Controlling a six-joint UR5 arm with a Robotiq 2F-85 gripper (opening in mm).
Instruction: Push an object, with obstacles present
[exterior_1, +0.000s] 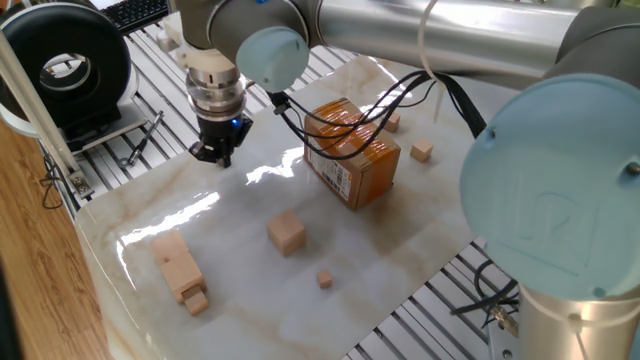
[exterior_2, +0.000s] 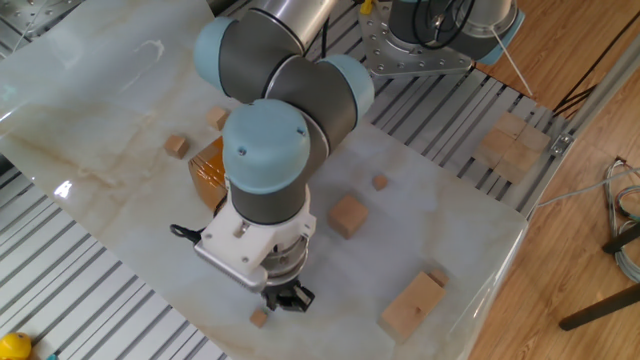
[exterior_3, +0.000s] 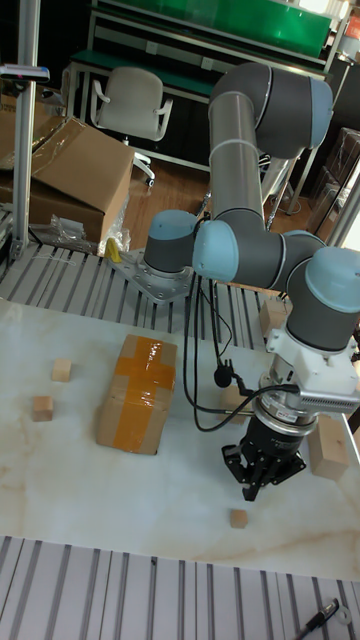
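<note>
One tiny cube (exterior_3: 238, 518) near surface (exterior_3: 60, 480) edge, just beside hand (exterior_3: 252, 487), apart. Fingers look pinched together, empty. Approach step; next, probably lowering behind cube, then pushing, clear of box (exterior_3: 137, 393) and mid-sized cube (exterior_2: 347, 216).

The table (exterior_1: 330, 240) was pale marble with tan veins, the box (exterior_1: 352, 150) brown with orange tape — the cubes (exterior_1: 286, 233) light wood, the claw (exterior_1: 214, 152) black.

Tiny cube (exterior_3: 238, 518) lay near table edge (exterior_3: 60, 545), just before gripper (exterior_3: 257, 484). Box (exterior_3: 137, 394) sat well left; two small cubes (exterior_3: 42, 407) farther left. Long blocks (exterior_3: 330, 446) right.
</note>
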